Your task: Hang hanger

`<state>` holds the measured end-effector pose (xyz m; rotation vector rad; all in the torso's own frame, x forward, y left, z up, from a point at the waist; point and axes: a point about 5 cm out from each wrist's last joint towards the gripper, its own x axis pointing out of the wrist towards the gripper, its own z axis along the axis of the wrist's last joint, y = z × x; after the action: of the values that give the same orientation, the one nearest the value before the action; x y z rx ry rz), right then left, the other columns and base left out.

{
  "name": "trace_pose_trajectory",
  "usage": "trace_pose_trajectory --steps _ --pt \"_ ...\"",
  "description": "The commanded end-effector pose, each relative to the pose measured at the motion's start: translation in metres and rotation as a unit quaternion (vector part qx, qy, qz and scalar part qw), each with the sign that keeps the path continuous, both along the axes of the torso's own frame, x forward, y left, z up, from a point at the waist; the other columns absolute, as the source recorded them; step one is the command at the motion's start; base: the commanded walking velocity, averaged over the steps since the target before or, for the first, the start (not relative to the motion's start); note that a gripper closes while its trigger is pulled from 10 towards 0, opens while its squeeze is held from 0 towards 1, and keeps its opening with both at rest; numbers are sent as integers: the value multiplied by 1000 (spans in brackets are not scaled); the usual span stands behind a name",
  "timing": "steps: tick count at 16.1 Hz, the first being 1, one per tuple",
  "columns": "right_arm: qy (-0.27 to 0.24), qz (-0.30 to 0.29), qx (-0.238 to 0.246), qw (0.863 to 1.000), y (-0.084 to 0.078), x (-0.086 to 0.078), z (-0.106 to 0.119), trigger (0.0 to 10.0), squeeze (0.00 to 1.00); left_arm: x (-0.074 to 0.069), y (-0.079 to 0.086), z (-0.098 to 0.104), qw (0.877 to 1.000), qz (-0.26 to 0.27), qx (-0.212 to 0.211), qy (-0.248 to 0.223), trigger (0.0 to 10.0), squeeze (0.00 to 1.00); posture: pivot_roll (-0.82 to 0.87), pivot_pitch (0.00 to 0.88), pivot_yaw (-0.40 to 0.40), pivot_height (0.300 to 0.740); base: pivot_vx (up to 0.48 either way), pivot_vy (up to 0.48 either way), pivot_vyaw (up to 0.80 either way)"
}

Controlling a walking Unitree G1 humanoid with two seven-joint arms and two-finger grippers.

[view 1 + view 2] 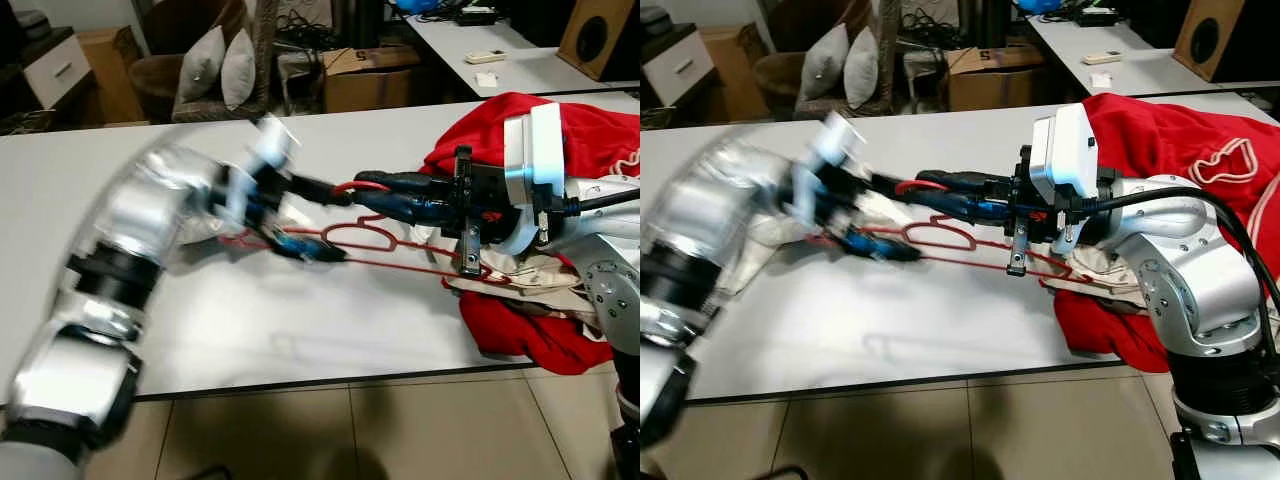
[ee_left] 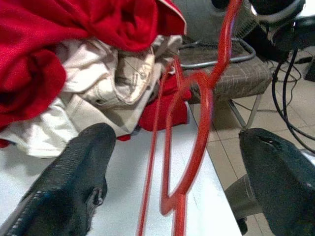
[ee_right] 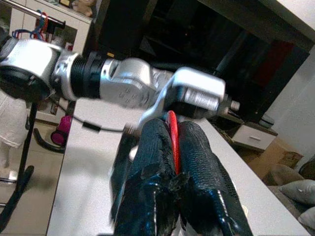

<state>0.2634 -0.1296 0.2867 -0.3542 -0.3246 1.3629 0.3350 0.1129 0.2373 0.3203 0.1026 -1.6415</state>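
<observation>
- Held up above the white tabletop (image 1: pixel 300 330) by the right gripper, the thin red wire-like clothes hanger (image 1: pixel 365 238) stretches from the middle of the table toward the heap of red and cream clothes (image 1: pixel 560 150) on the robot's right.
- The right gripper (image 1: pixel 930 186) has its two black fingers pressed together on the hanger's hook end; the right wrist view shows a red strip pinched between them (image 3: pixel 171 142).
- The left gripper (image 1: pixel 305 247), blurred in the head views, is at the hanger's frame; in the left wrist view its fingers (image 2: pixel 74 172) stand wide apart with the red frame (image 2: pixel 197 147) between them, touching neither.
- The hanger looks light, slender and fairly stiff, though probably springy along its long bars; smooth plastic or coated wire would likely slip or pivot in a single pinch.
- The hook neck and the shoulder bend seem the firmest holds; the far end may snag on the garments.
</observation>
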Motion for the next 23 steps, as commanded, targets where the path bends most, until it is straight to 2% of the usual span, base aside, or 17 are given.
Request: trace_pose_trajectory --steps 1,2,7,12,17,23 --pt "-12 6 5 1000 2 -2 5 10000 0 -1 1 5 1000 3 9 -25 1647 0 32 0 102 740 0 0 0" --pt "-14 8 9 1000 3 0 8 10000 0 2 1 9 999 20 3 -27 0 0 22 0 103 740 0 0 0" --pt "-20 14 11 1000 5 4 12 10000 0 3 17 1 996 76 20 -34 0 0 43 0 76 740 0 0 0" --pt "-15 9 18 1000 3 9 11 10000 0 3 33 -6 993 117 17 -25 0 0 41 0 73 740 0 0 0" --pt "-10 14 32 999 5 10 11 10000 0 3 30 -8 992 126 11 -26 0 0 43 0 71 740 0 0 0" --pt "-2 19 39 999 6 13 11 10000 0 4 34 -5 990 134 12 -31 0 0 60 0 63 740 0 0 0"
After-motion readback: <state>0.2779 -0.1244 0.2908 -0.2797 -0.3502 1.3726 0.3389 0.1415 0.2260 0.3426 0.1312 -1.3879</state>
